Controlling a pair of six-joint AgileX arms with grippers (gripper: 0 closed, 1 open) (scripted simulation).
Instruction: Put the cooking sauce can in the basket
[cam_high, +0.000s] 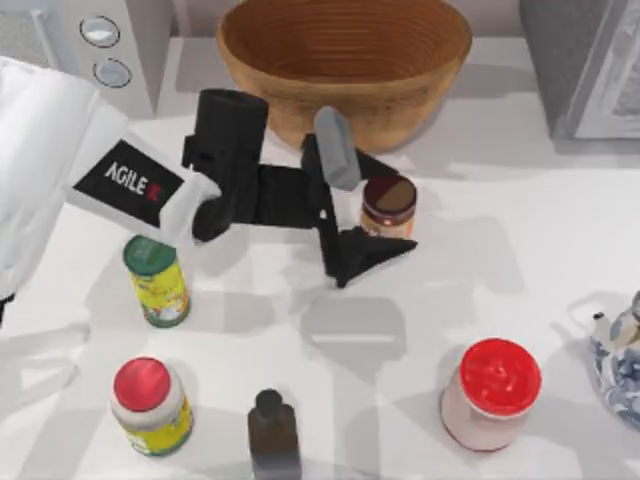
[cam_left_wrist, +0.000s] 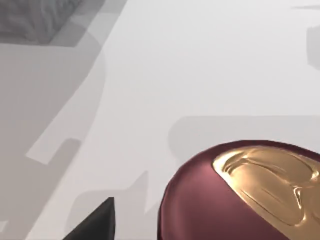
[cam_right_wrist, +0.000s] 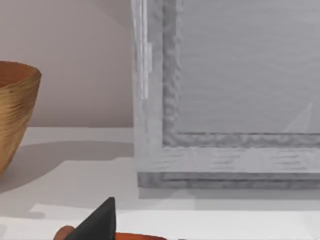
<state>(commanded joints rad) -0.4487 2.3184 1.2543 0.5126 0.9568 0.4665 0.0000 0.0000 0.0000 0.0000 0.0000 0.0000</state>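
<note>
The cooking sauce can (cam_high: 389, 200), short with a glossy dark brown lid and orange-red label, stands upright just in front of the basket (cam_high: 345, 60). My left gripper (cam_high: 396, 212) reaches in from the left and is open, one black finger behind the can and one in front of it, the can between them. In the left wrist view the can's lid (cam_left_wrist: 240, 195) looms close beside a dark fingertip (cam_left_wrist: 100, 220). My right gripper (cam_right_wrist: 100, 222) is out of the top view, its wrist view facing the grey cabinet.
A green-lidded yellow can (cam_high: 157, 280) stands under the left arm. Along the front are a red-lidded yellow jar (cam_high: 150, 405), a dark bottle (cam_high: 272, 430) and a big red-lidded pinkish jar (cam_high: 490, 392). A blue-white teapot (cam_high: 620, 360) and a grey cabinet (cam_high: 590, 60) sit right.
</note>
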